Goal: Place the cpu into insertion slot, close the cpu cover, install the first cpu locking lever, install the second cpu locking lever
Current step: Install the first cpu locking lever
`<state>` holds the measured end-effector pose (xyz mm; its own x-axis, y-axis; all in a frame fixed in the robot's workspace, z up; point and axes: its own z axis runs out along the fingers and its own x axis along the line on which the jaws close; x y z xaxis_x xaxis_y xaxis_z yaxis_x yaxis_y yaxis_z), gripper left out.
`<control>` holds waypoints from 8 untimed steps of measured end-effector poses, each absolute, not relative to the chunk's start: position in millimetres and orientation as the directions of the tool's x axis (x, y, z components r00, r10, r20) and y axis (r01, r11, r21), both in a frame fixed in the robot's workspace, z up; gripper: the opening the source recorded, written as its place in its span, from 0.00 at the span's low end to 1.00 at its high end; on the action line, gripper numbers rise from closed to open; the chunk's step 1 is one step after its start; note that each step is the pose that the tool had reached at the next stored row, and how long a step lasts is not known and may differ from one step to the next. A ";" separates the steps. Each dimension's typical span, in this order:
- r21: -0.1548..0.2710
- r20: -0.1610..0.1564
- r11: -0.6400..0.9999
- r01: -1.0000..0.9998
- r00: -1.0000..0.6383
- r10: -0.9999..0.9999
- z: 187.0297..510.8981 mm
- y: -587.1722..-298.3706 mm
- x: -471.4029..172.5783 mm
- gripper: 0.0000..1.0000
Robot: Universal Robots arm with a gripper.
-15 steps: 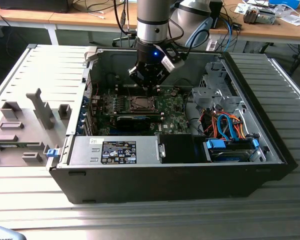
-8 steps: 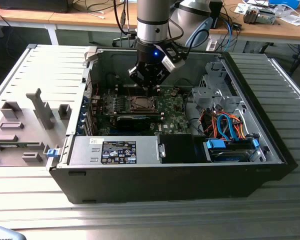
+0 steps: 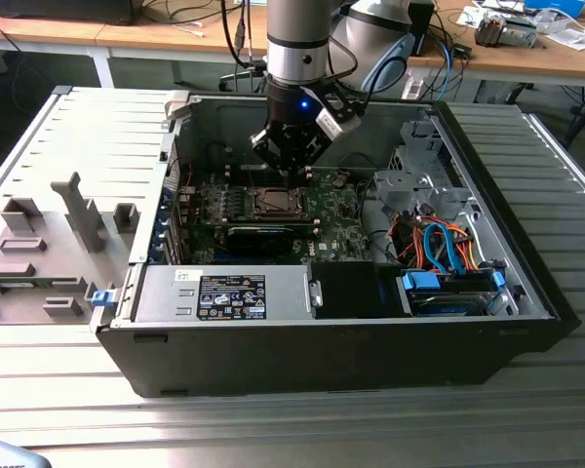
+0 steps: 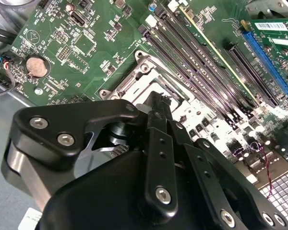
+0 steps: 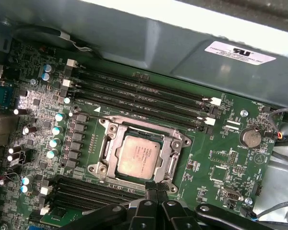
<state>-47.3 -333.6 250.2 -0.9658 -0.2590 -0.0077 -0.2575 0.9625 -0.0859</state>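
The cpu (image 5: pixel 140 156) is sitting flat inside the socket frame (image 5: pixel 113 129) on the motherboard (image 5: pixel 216 165), so it is lying seated and untouched. The gripper (image 5: pixel 151 188) is hovering just beside the socket with fingertips pressed together, holding nothing, seemingly for lever work.

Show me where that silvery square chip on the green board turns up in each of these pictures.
Exterior view: the cpu sits mid-board inside the open case, just below the end effector.
First wrist view: the cpu lies in its metal-framed socket, near the picture's centre.
Second wrist view: the end effector covers the socket; I cannot make out the chip.
Shared landmark in both wrist views: the round coin battery.
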 end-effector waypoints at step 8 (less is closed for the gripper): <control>-0.083 -0.008 0.981 -0.173 -0.985 -0.174 250.0 -333.6 -47.3 0.11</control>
